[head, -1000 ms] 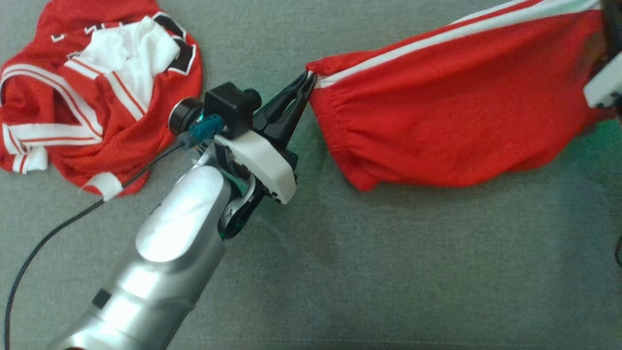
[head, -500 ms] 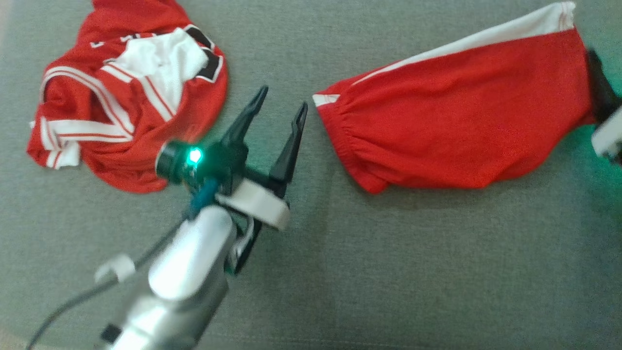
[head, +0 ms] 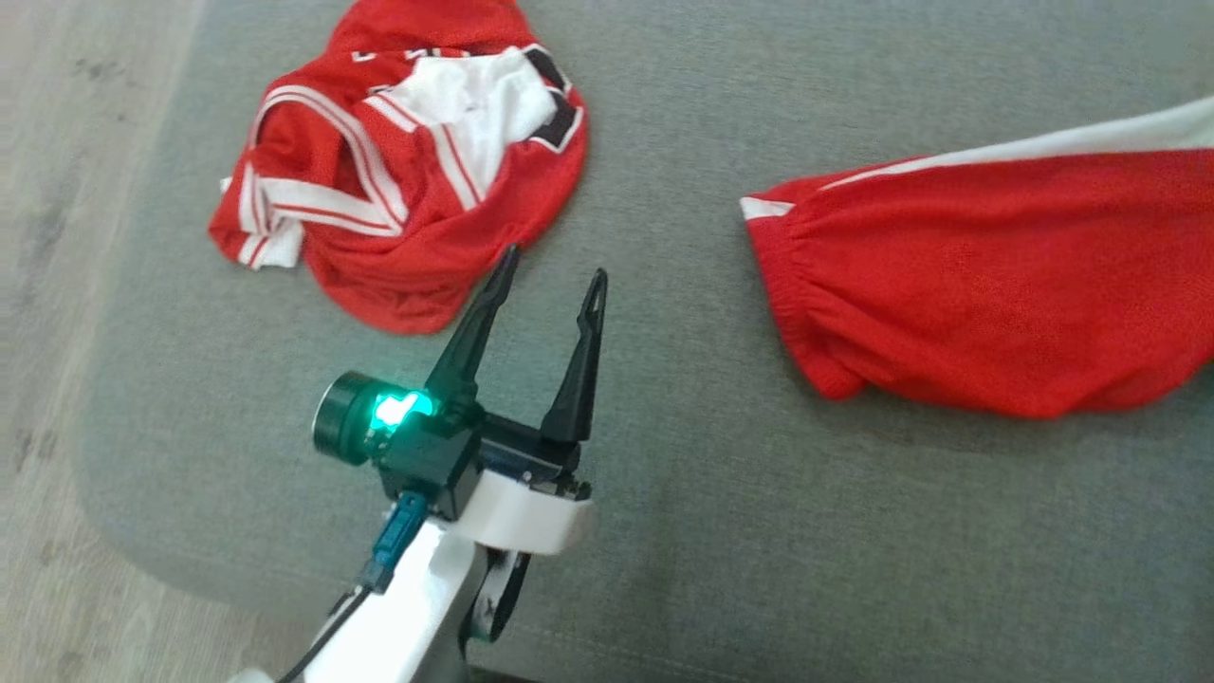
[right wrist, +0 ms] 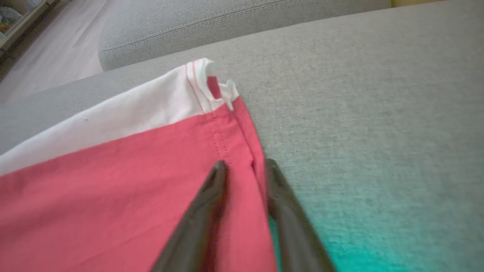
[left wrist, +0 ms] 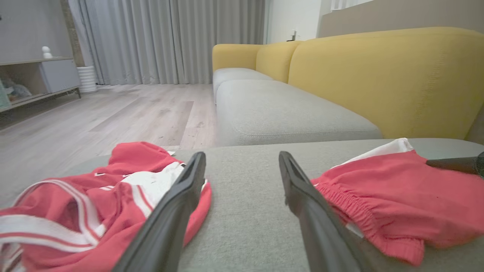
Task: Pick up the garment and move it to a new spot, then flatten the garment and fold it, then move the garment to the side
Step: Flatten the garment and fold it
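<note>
Now, head view: red shorts [head: 986, 285] lie spread on the grey seat cushion [head: 711, 550], right of centre. A crumpled jersey [head: 408, 209] sits well apart at the left. Your left gripper [head: 556, 264] hovers between them, fingers wide, holding nothing.

Left wrist view: the cloth looks thin, light and limp; expect it to sag and bunch. Take hold at the gathered waistband [left wrist: 348, 198] corners. Room: yellow backrest [left wrist: 378, 75], grey curtains [left wrist: 170, 37], pale wood floor [left wrist: 113, 117].

Right wrist view: your right gripper [right wrist: 245, 164] stands narrow, straddling the leg hem [right wrist: 236, 128]. You cannot tell whether it pinches.
</note>
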You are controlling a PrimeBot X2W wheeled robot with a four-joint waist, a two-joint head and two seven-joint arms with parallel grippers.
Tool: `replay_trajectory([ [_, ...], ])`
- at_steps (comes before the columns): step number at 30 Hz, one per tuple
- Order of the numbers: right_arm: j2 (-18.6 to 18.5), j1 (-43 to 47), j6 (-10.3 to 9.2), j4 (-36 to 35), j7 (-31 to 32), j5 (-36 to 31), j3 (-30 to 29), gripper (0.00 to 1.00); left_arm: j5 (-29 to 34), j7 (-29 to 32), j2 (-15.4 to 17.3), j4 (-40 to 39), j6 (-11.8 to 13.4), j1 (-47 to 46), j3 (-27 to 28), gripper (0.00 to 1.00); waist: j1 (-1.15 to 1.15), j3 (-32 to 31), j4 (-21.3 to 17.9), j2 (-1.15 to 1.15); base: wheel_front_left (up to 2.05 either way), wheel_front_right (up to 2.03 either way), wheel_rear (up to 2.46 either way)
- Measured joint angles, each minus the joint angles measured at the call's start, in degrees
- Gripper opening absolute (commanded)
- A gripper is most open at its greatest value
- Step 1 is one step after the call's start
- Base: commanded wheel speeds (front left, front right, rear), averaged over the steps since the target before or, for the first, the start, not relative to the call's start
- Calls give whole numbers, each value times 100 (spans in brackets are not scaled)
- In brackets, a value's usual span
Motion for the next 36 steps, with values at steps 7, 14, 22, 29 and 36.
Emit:
replay_trajectory([
  [7,58,26,0,104,-265,80,49,0,143,0,9,-40,-16,246,321,100,1,-155,-165,0,0,0,0],
  [14,0,349,0,291,-725,75,-52,0,314,-1,12,-97,-125,438,538,100,0,-346,-745,0,0,0,0],
  [22,-180,521,0,155,-1194,35,-223,0,406,0,3,-34,-234,514,721,100,1,-500,-1249,0,0,0,0],
  [29,110,478,0,-1088,-1334,-334,-42,0,449,0,-23,42,-356,639,854,100,0,-806,-1330,0,0,0,0],
  [36,1046,958,0,-2684,-972,-862,113,0,456,0,-62,135,-413,885,873,100,0,-1058,-1121,0,0,0,0],
])
